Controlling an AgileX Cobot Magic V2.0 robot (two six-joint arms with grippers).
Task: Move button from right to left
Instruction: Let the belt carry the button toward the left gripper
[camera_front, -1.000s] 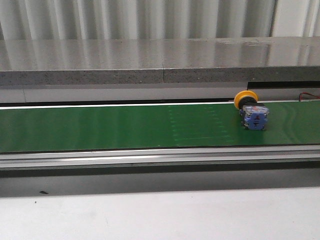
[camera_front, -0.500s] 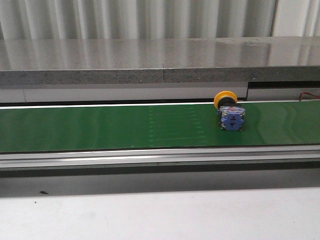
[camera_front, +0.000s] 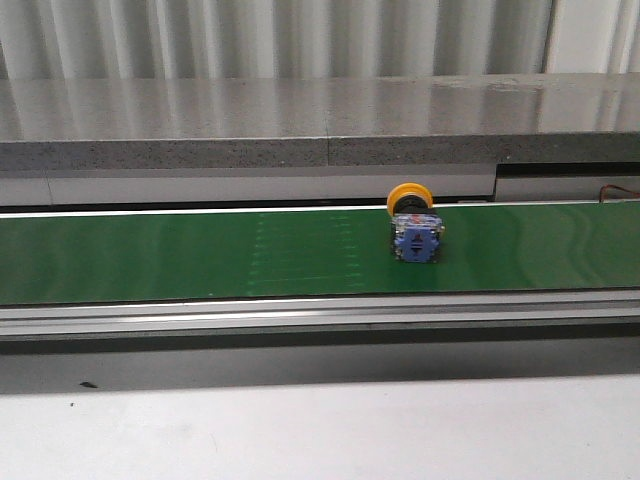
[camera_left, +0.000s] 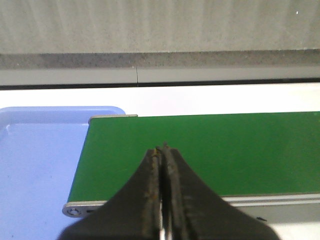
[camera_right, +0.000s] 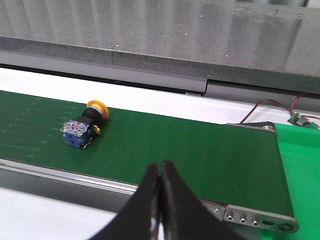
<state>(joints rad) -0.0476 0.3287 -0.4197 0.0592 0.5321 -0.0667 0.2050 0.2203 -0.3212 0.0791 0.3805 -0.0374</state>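
The button (camera_front: 414, 226) lies on its side on the green belt (camera_front: 200, 258), right of the middle, with its yellow cap toward the far edge and its blue block toward me. It also shows in the right wrist view (camera_right: 84, 125). My right gripper (camera_right: 160, 167) is shut and empty, over the belt's near edge and apart from the button. My left gripper (camera_left: 162, 150) is shut and empty over the belt's left end (camera_left: 200, 150). Neither gripper shows in the front view.
A blue tray (camera_left: 35, 165) stands just past the belt's left end. A grey stone ledge (camera_front: 320, 115) runs behind the belt. The belt's right end has a metal roller bracket (camera_right: 260, 217), and red wires (camera_right: 272, 105) lie behind it.
The button has travelled left along the belt, from near the right edge of the front view to right of the middle. Its pose is unchanged.
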